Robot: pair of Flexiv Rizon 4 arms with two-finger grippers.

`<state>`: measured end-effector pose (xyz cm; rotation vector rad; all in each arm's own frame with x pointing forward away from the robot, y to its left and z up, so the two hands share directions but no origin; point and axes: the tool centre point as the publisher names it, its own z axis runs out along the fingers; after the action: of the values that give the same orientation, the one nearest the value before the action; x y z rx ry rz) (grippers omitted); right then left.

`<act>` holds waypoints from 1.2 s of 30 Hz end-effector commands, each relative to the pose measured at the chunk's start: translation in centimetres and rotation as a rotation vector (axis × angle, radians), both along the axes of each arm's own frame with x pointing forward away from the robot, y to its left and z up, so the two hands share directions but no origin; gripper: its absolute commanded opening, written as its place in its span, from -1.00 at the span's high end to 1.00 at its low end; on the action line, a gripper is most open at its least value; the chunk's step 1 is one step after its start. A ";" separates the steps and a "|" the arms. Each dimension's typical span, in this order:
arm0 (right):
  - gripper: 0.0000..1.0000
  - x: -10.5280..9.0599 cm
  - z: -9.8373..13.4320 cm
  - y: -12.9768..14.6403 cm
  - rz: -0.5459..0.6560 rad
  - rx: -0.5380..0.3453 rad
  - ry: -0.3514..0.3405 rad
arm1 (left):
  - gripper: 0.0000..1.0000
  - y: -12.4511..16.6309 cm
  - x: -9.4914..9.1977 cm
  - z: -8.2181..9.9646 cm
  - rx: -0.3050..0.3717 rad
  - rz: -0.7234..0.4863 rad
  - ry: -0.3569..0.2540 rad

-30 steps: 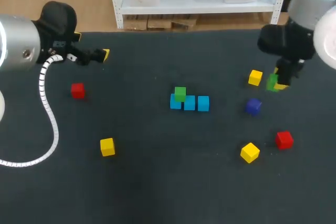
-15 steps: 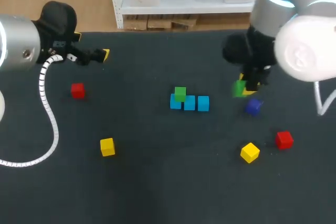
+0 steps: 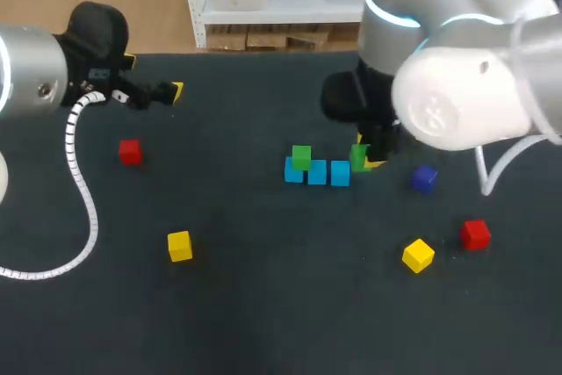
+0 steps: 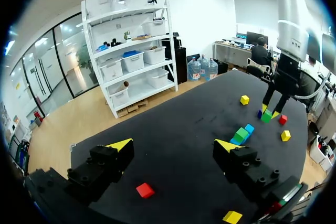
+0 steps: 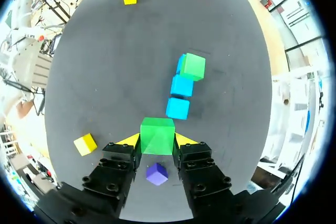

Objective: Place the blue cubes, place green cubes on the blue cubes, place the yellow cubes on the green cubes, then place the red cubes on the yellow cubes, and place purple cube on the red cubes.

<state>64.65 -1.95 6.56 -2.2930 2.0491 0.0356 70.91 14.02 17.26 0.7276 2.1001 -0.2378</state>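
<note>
One green cube [image 5: 157, 132], pinched by the right end effector [image 5: 156, 140], hangs just short of the end blue cube [image 5: 178, 108].

A row of three blue cubes [image 3: 317, 172], two red cubes [image 3: 130, 152], three yellow cubes [image 3: 179, 246] and a purple cube [image 3: 423, 178] are carried directly by the dark matte table [image 3: 263, 305].

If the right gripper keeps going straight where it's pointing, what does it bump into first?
Likely the nearest blue cube, at the row's end, just ahead of the green cube the right gripper holds. Depth is unclear, so it could land on the table beside it.
</note>
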 end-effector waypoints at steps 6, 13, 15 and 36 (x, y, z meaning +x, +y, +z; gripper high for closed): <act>1.00 1.2 -1.1 2.6 -0.047 -0.029 0.034 | -1.00 0.2 0.0 0.0 -0.004 -0.006 0.000; 1.00 1.8 -1.7 3.1 -0.061 -0.060 0.049 | -1.00 0.2 0.0 0.0 -0.004 -0.006 0.000; 1.00 2.0 -1.8 3.2 -0.064 -0.065 0.051 | -1.00 0.2 0.0 0.0 -0.004 -0.006 0.000; 1.00 2.6 -3.4 4.4 -0.088 -0.083 0.086 | -1.00 0.2 0.0 0.0 -0.004 -0.006 0.000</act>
<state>67.07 2.27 3.20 -2.2794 2.2298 0.0453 70.90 14.02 17.26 0.7275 2.1001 -0.2378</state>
